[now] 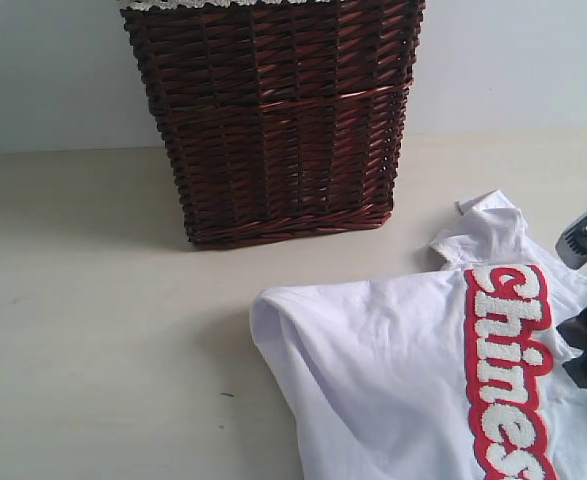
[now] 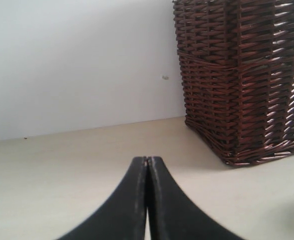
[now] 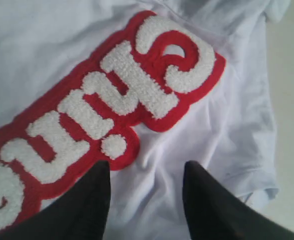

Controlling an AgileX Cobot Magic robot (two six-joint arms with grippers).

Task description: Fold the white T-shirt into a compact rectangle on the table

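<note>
Nearest you, the white T-shirt [image 1: 393,380] lies rumpled on the near right part of the table [image 1: 93,300] and runs off the lower and right edges of the exterior view. Its red band [image 1: 508,370] with fuzzy white lettering faces up and runs away from you along the right side. One sleeve [image 1: 488,225] points toward the back, and the shirt's left edge is bunched into a soft ridge.

Your right gripper [image 3: 145,167] is over the shirt with its two dark fingers spread apart and nothing between them. They sit just beside the edge of the red band. You cannot tell whether the tips touch the cloth.

Your left gripper [image 2: 147,160] has its fingers pressed together on nothing, over bare table.

The dark brown wicker basket [image 1: 273,120] stands upright at the back, apart from the shirt, with white lace trim [image 1: 173,4] at its rim.
</note>
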